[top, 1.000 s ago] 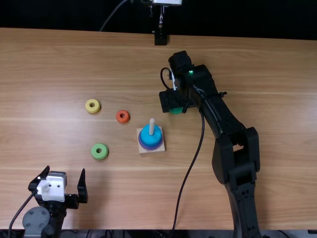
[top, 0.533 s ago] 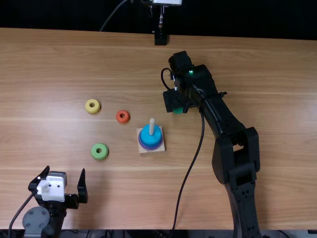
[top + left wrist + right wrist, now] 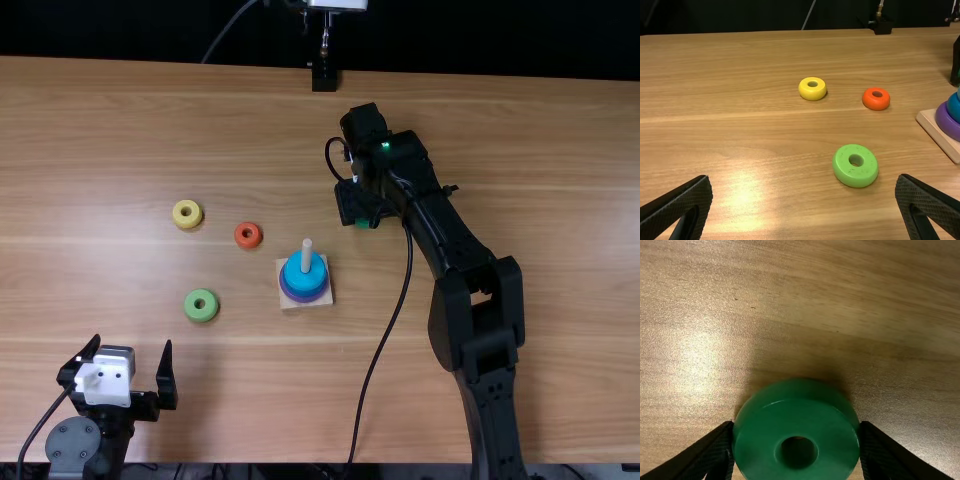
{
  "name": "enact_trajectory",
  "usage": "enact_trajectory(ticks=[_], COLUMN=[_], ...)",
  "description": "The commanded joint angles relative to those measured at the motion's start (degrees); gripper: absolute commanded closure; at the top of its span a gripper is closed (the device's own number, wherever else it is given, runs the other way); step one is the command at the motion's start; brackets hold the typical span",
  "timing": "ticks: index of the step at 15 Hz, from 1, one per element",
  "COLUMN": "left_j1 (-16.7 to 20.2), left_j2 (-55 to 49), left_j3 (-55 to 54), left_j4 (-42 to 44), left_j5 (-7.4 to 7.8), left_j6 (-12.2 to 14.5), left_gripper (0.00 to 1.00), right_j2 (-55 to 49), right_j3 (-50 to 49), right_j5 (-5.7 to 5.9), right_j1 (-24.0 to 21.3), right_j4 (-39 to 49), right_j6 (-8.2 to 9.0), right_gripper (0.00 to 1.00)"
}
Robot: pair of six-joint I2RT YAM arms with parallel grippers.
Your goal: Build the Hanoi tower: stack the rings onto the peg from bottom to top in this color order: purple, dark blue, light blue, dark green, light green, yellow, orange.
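Item: my left gripper [image 3: 130, 348], fingers spread wide, holding nothing; item: my right gripper [image 3: 356, 206], beyond the wooden base [image 3: 327, 296], its fingers drawn in against both sides of the dark green ring [image 3: 765, 425], hole facing up. On the base: one upright peg [image 3: 307, 250], purple ring [image 3: 301, 299] lowest, blue above it. Loose on the table [image 3: 250, 390], left of the base: light green ring [image 3: 190, 306], orange ring [image 3: 239, 238], yellow ring [image 3: 178, 216], all lying flat, well apart.
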Motion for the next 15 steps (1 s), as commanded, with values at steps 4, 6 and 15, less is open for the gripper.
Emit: enact_trajectory(ticks=[4, 6, 15], left_j1=[-0.45, -0.45, -0.45], left_j2=[-0.67, -0.67, -0.67], left_j3=[-6.42, -6.42, -6.42], left_j4=[-4.40, -4.40, -4.40], left_j5=[0.28, 0.28, 0.28], left_j6=[-0.32, -0.32, -0.32], left_gripper=[0.00, 0.00, 0.00], right_j2=[-8.88, -10.64, -21.80], right_j3=[0.09, 0.09, 3.17], right_j5=[0.36, 0.25, -4.18], right_j1=[0.31, 1.10, 6.73], right_j4=[-5.91, -8.34, -18.46], right_j6=[-4.71, -5.45, -11.57], right_gripper=[1.00, 1.00, 1.00])
